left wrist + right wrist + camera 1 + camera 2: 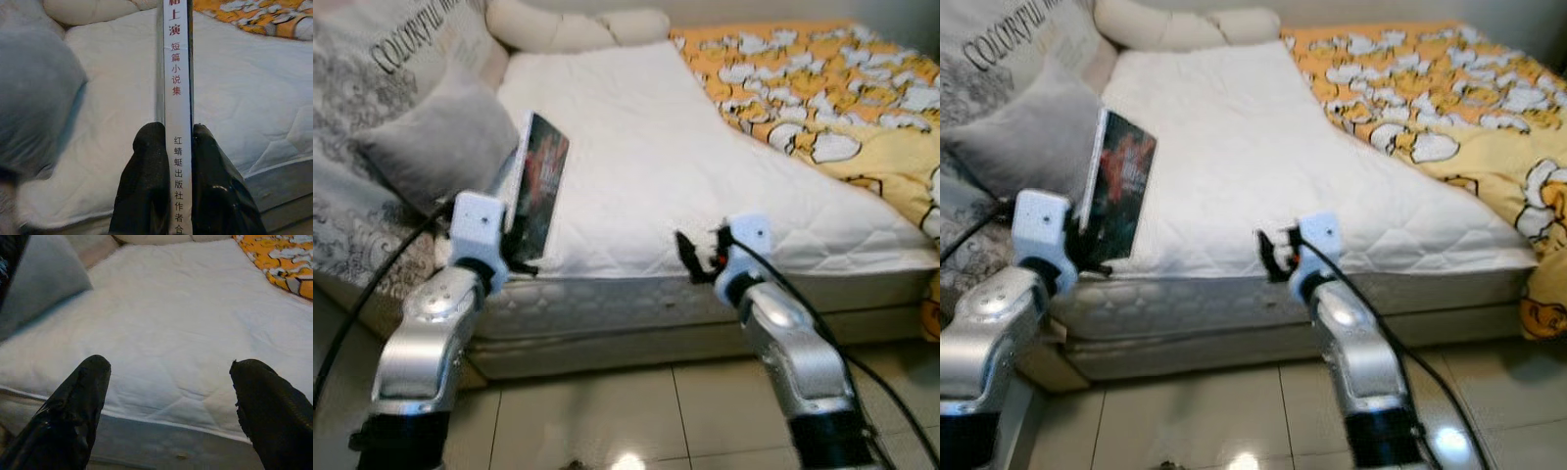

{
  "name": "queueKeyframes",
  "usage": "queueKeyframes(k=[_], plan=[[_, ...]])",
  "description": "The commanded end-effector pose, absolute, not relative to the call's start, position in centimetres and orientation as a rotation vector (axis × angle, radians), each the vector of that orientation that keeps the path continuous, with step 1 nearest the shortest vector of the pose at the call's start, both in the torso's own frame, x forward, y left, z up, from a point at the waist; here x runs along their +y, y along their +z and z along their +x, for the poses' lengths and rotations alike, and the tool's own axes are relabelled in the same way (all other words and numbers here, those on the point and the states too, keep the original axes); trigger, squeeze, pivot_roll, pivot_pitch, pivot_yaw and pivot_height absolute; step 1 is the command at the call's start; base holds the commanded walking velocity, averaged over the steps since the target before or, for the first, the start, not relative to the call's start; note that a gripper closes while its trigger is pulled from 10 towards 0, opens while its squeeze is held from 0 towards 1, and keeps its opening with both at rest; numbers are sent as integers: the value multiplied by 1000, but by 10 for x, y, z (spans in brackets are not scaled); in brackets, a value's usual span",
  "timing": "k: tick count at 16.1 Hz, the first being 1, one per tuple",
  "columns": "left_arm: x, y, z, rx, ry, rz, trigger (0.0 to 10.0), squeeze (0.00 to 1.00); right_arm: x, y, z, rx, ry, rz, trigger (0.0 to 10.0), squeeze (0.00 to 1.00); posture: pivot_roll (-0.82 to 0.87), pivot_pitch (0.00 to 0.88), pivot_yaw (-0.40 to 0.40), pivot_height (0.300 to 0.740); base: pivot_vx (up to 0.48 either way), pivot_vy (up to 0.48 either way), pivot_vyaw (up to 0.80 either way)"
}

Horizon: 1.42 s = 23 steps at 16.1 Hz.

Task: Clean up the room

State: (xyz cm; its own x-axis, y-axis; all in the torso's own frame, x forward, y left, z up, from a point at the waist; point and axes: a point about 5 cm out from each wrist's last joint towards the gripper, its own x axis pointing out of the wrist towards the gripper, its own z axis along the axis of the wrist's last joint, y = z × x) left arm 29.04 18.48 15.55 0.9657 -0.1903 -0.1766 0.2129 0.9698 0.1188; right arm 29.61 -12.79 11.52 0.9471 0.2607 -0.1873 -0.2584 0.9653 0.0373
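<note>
Gripping upright book (pixel 536 182), left gripper (pixel 514 240) raised

bed (pixel 656 166): white quilted mattress | blanket (pixel 832 88): yellow-orange, far right | pillow (pixel 440 147): grey, left | floor (pixel 607 411): glossy pale tiles

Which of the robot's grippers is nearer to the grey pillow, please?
Left. The left gripper, shut on an upright book, sits just beside the grey pillow. The right gripper hangs open at the mattress edge, farther along.
</note>
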Motion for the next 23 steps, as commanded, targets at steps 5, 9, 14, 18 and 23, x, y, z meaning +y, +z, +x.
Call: queueKeyframes(k=[5,9,14,18,23], plan=[[191,164,291,124,-199,151,10000,0,-113,116,295,180,323,22,10000,0,-12,0,63,740,355,0,480],[188,160,291,135,-222,149,10000,0,-117,115,297,182,312,30,10000,0,-17,0,67,740,352,0,0],[187,157,291,143,-236,151,10000,0,-117,113,298,182,310,27,10000,0,-6,0,71,740,349,0,0],[188,157,292,142,-234,146,10000,0,-114,112,298,179,324,38,10000,0,-8,0,70,740,346,0,0],[182,146,287,165,-266,119,10000,0,-115,115,301,166,320,23,10000,0,-16,0,70,740,346,0,-460]])
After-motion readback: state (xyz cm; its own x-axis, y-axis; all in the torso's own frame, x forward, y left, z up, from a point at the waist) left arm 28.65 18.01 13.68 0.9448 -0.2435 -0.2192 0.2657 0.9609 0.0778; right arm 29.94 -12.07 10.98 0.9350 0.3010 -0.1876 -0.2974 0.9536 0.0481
